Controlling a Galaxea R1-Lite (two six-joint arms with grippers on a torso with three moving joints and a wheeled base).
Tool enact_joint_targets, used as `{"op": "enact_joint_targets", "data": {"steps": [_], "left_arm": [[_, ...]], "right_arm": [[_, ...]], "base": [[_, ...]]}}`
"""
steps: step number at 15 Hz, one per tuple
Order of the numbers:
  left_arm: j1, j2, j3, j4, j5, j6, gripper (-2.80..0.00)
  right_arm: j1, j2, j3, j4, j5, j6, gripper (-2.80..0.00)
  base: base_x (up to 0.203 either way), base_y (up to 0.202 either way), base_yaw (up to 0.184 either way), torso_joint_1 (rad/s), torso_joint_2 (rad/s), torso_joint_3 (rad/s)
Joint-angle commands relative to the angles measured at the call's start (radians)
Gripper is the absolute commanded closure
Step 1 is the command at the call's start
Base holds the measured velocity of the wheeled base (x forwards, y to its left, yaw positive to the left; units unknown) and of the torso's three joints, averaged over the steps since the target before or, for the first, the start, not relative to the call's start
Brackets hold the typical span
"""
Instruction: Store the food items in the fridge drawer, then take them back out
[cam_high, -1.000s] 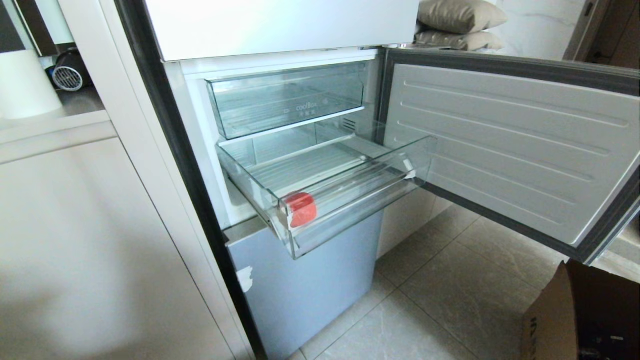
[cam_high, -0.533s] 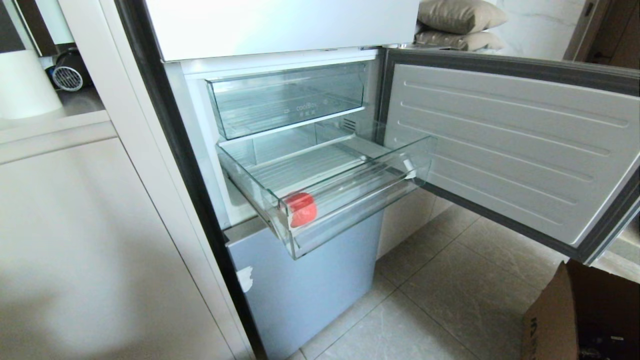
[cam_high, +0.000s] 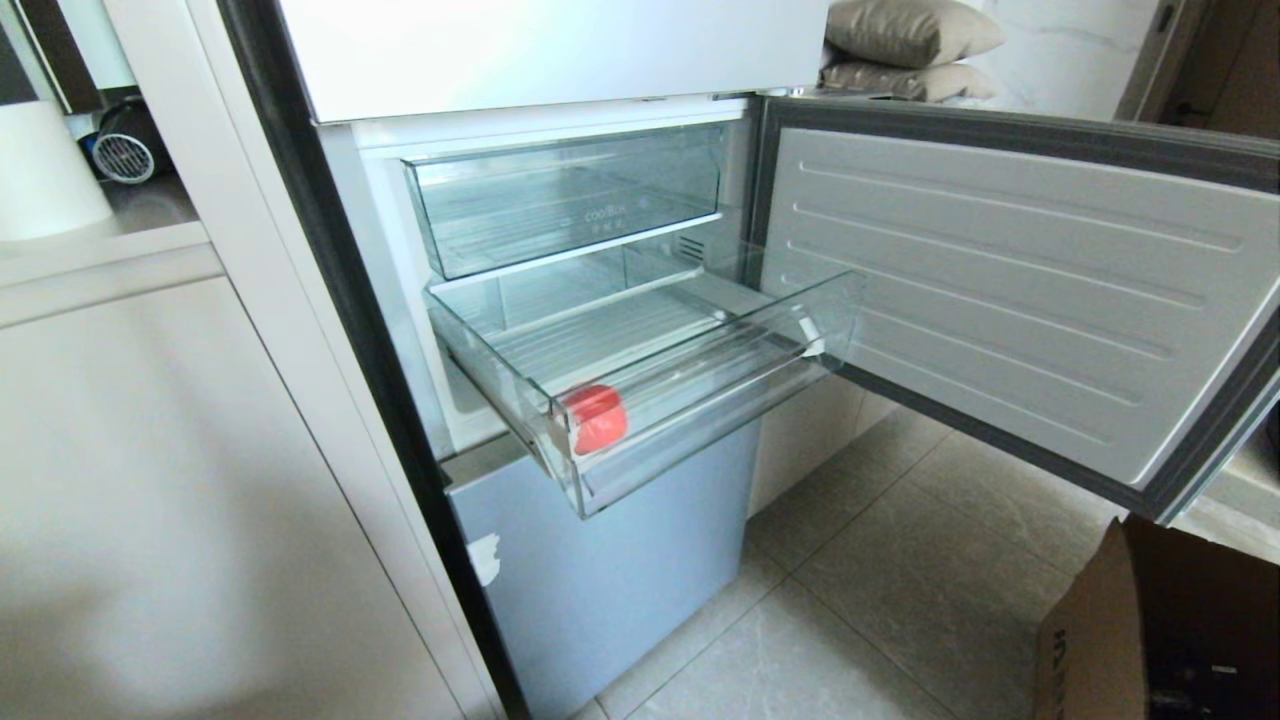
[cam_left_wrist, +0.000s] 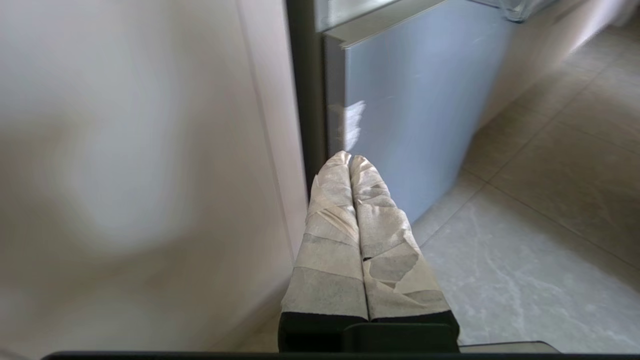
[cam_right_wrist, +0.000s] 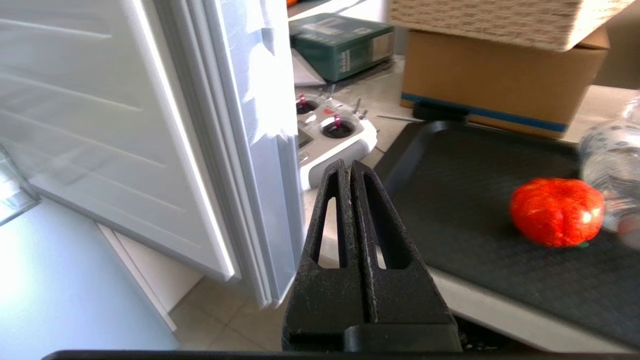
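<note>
The clear fridge drawer (cam_high: 700, 400) is pulled out of the open fridge, and one red food item (cam_high: 596, 418) lies in its front left corner. A second red food item (cam_right_wrist: 556, 211) rests on a black tray (cam_right_wrist: 465, 200) in the right wrist view. My right gripper (cam_right_wrist: 348, 166) is shut and empty, beside the open fridge door's edge (cam_right_wrist: 260, 165) and short of the tray. Well above the floor, my left gripper (cam_left_wrist: 348, 158) is shut with taped fingers, in front of the fridge's lower blue-grey panel (cam_left_wrist: 415, 100). Neither gripper shows in the head view.
The fridge door (cam_high: 1000, 290) stands wide open to the right. Above the drawer sits a lettered clear bin (cam_high: 570, 200). A cardboard box (cam_high: 1150, 630) stands on the floor at right. By the tray are a white remote controller (cam_right_wrist: 335, 135), a brown box (cam_right_wrist: 500, 80) and a clear bottle (cam_right_wrist: 610, 155).
The whole head view has shifted slightly to the left, so the camera moved. The drawer and the red item in it kept their places.
</note>
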Motion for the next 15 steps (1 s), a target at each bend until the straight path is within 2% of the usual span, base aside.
{"op": "enact_joint_targets", "data": {"steps": [1,3,15], "left_arm": [[0.001,0.000,0.000,0.001,0.001,0.000,0.00],[0.000,0.000,0.001,0.001,0.001,0.000,0.00],[0.000,0.000,0.000,0.001,0.001,0.000,0.00]], "right_arm": [[0.029,-0.037,0.045,-0.007,0.009,0.001,0.00],[0.041,-0.036,0.052,-0.007,0.021,-0.002,0.00],[0.075,-0.027,0.055,-0.005,0.029,-0.002,0.00]], "base": [[0.000,0.000,0.000,0.000,0.00,0.000],[0.001,-0.010,0.109,-0.001,0.00,0.001],[0.001,-0.009,0.176,0.005,0.00,0.002]]}}
